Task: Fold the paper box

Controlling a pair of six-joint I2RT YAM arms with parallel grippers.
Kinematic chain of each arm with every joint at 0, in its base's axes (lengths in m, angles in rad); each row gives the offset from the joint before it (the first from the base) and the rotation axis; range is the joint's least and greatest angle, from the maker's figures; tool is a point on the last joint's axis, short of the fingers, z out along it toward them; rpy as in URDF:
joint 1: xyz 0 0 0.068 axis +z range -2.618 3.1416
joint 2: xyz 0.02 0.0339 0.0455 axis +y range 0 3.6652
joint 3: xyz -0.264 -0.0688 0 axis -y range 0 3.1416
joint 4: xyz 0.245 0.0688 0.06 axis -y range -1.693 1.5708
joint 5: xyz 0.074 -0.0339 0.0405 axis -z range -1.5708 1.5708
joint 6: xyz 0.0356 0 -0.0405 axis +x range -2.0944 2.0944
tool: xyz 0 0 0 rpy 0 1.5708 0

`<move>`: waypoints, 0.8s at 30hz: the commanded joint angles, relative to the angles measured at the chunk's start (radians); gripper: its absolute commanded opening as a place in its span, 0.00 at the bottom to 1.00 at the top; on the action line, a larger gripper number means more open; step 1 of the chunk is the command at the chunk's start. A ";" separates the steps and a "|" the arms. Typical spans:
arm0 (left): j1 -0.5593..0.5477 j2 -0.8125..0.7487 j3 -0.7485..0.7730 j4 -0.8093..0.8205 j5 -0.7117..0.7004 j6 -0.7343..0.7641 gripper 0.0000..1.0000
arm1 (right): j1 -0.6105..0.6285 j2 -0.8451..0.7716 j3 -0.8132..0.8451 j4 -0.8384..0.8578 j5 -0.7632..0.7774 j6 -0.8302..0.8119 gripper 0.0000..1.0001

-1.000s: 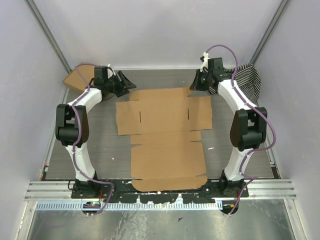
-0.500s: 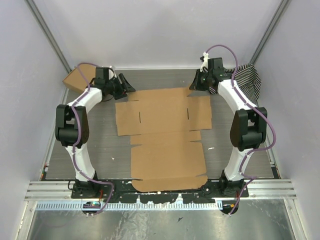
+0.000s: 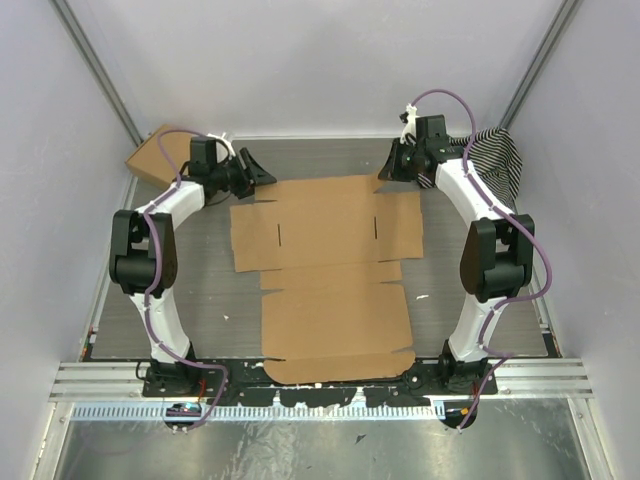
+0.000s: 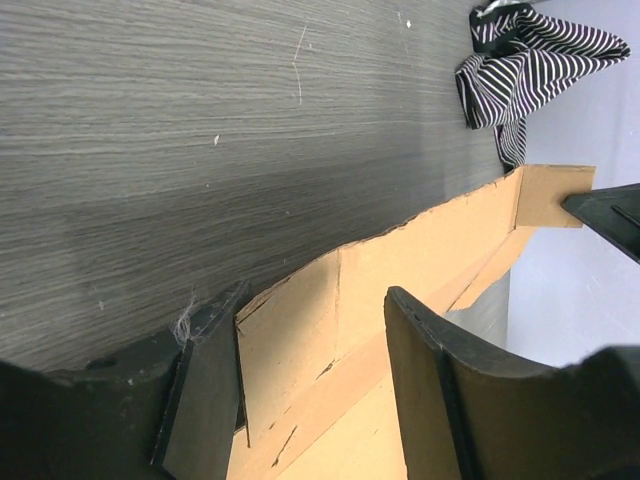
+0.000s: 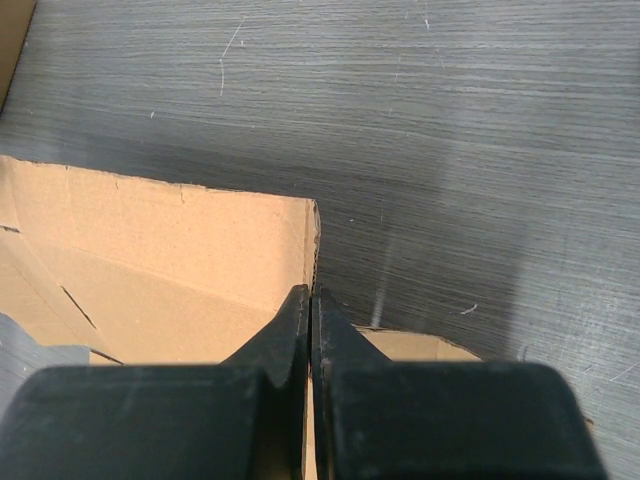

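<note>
The paper box (image 3: 330, 260) is a partly unfolded brown die-cut sheet, with its far side raised, in the middle of the table. My left gripper (image 3: 256, 172) is at the sheet's far left corner. In the left wrist view this gripper (image 4: 315, 300) stands open, with a raised corner flap of the paper box (image 4: 300, 330) between its fingers, close to the left finger (image 4: 205, 390). My right gripper (image 3: 390, 172) is at the far right corner. In the right wrist view it (image 5: 312, 298) is shut on a thin upright flap edge of the paper box (image 5: 150, 250).
Another brown cardboard box (image 3: 155, 155) sits at the far left corner behind the left arm. A black-and-white striped cloth (image 3: 505, 155) lies at the far right, also seen as the cloth (image 4: 530, 50) in the left wrist view. White walls enclose the table.
My left gripper has slid a little to the right onto the sheet's corner, and its jaws have narrowed slightly. The right gripper and the sheet have not moved.
</note>
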 commanded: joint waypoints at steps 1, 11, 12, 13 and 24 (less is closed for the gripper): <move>0.003 -0.028 -0.012 0.038 0.026 0.001 0.60 | -0.004 -0.059 0.040 0.032 -0.018 0.004 0.01; -0.088 0.011 0.224 -0.381 -0.221 0.168 0.38 | -0.004 -0.007 0.054 -0.004 0.069 0.028 0.01; -0.103 0.025 0.263 -0.428 -0.267 0.178 0.35 | -0.002 0.000 0.054 -0.007 0.079 0.034 0.01; -0.116 0.038 0.301 -0.472 -0.295 0.182 0.32 | -0.002 0.006 0.053 -0.009 0.088 0.037 0.01; -0.198 0.227 0.537 -0.661 -0.349 0.191 0.24 | 0.006 0.093 0.039 0.012 0.150 0.070 0.01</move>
